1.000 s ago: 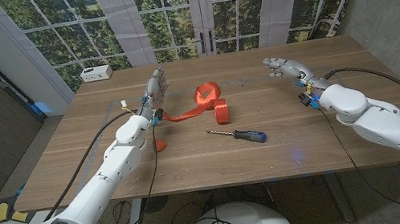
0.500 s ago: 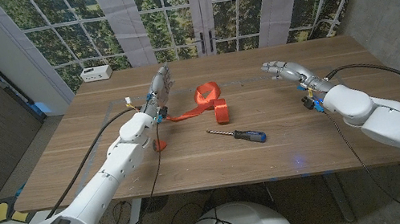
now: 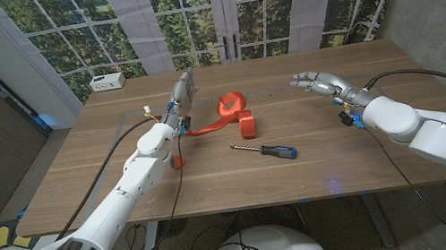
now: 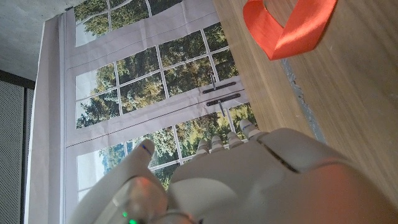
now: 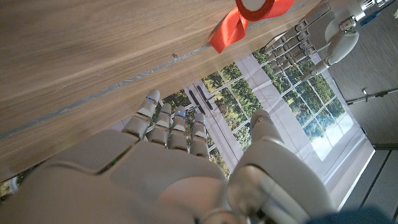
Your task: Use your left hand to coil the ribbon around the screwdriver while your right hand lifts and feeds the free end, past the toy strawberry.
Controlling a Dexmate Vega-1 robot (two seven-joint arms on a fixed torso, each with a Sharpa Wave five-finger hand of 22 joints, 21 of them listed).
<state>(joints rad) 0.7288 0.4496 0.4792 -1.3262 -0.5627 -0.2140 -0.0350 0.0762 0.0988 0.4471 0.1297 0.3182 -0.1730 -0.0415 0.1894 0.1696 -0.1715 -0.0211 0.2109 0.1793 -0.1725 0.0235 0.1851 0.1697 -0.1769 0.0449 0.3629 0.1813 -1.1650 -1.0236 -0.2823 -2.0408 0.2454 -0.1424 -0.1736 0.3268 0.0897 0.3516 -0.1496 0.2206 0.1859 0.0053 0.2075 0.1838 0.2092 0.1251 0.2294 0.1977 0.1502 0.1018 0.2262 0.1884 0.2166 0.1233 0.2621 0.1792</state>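
An orange ribbon [image 3: 228,109] lies loosely looped at the table's middle, ending in a small roll [image 3: 246,124]. It also shows in the left wrist view as the ribbon [image 4: 286,28] and in the right wrist view as the ribbon [image 5: 247,17]. The screwdriver [image 3: 265,150], with a blue and black handle, lies nearer the front edge. A red toy strawberry [image 3: 177,162] peeks out beside my left forearm. My left hand [image 3: 181,91] hovers left of the ribbon, fingers stretched out and holding nothing. My right hand [image 3: 314,82] hangs well to the ribbon's right, fingers spread and empty.
A white box [image 3: 108,81] sits at the table's far left corner. The wooden table [image 3: 346,154] has bare surface around the screwdriver. Windows with trees stand behind the table. My left hand [image 5: 323,37] shows beyond the ribbon in the right wrist view.
My right hand has drifted left toward the table's middle. My left hand has shifted a little right, toward the ribbon. Ribbon, screwdriver and strawberry have not moved.
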